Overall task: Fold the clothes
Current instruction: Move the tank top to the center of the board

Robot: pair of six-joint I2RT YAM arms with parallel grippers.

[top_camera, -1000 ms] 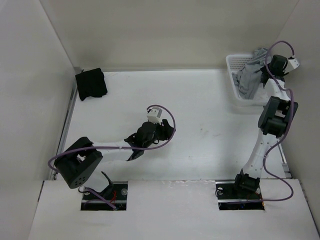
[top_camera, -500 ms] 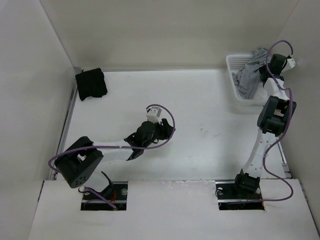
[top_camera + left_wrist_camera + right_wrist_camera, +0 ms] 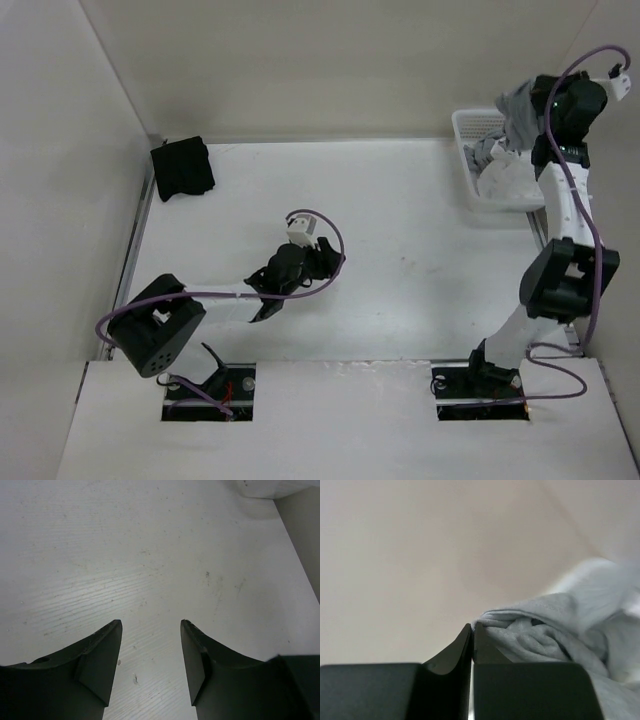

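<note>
The grey tank top (image 3: 530, 635) runs off the right and lower edges of the right wrist view, and its far folds are blurred. How much cloth sits between the closed fingers of the right hand (image 3: 472, 626) is hidden. From above, the bunched garment shows no neck or armholes, and it and the arm cover part of the white basket (image 3: 463, 127). The left hand (image 3: 151, 625) has its fingers cut off by the lower edge of its wrist view. A pale shape (image 3: 265, 487) at the top edge there is too cropped to name.

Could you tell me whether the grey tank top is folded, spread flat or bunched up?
Bunched up: the tank top hangs crumpled from the shut right gripper over the white basket.
</note>
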